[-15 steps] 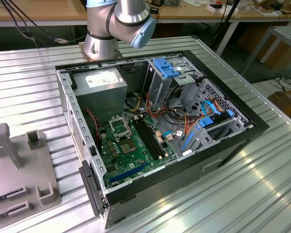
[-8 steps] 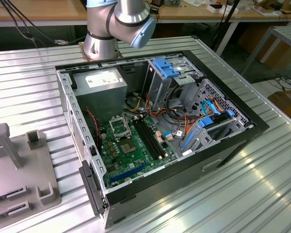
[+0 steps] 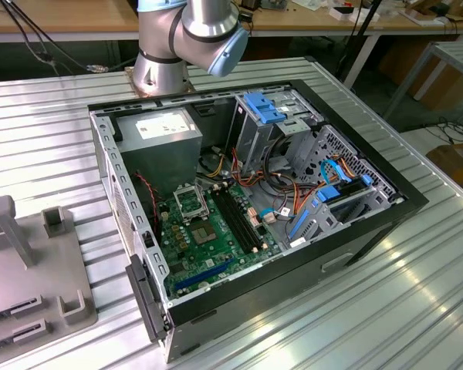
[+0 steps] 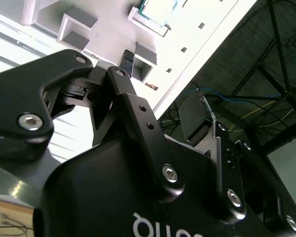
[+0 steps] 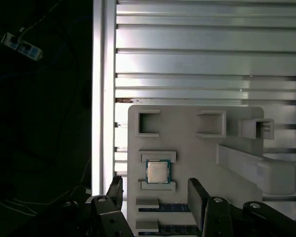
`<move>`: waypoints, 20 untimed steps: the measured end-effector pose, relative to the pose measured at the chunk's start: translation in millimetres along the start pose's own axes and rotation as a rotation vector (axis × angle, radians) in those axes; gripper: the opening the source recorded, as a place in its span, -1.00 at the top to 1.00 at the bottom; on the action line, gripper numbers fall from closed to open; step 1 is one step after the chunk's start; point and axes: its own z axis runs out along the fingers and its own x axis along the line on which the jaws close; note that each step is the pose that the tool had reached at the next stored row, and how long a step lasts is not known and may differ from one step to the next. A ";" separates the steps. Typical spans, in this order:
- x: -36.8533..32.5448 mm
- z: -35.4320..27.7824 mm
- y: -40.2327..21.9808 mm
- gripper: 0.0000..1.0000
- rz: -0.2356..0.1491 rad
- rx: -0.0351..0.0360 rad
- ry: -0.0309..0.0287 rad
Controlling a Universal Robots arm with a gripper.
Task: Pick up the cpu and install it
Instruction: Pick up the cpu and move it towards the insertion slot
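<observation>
Jaws part open, gripping nothing, and the cpu (image 5: pixel 158 172) lies flat in its grey tray (image 5: pixel 197 158) slot, dead ahead at their twelve o'clock, untouched.

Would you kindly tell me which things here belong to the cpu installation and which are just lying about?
Belongs: cpu on the grey holder tray; open gripper; silver-framed socket; green motherboard.
Just there: power supply; blue drive bracket; cables.

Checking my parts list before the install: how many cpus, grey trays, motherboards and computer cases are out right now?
cpu: 1
grey tray: 1
green motherboard: 1
computer case: 1
Total: 4
</observation>
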 end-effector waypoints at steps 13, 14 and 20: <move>-0.1 1.8 0.0 -0.29 0.000 -0.0002 -0.0004; -0.1 2.7 -0.1 -0.29 0.000 -0.0002 -0.0003; -0.1 7.2 -0.3 -0.29 0.000 -0.0001 -0.0002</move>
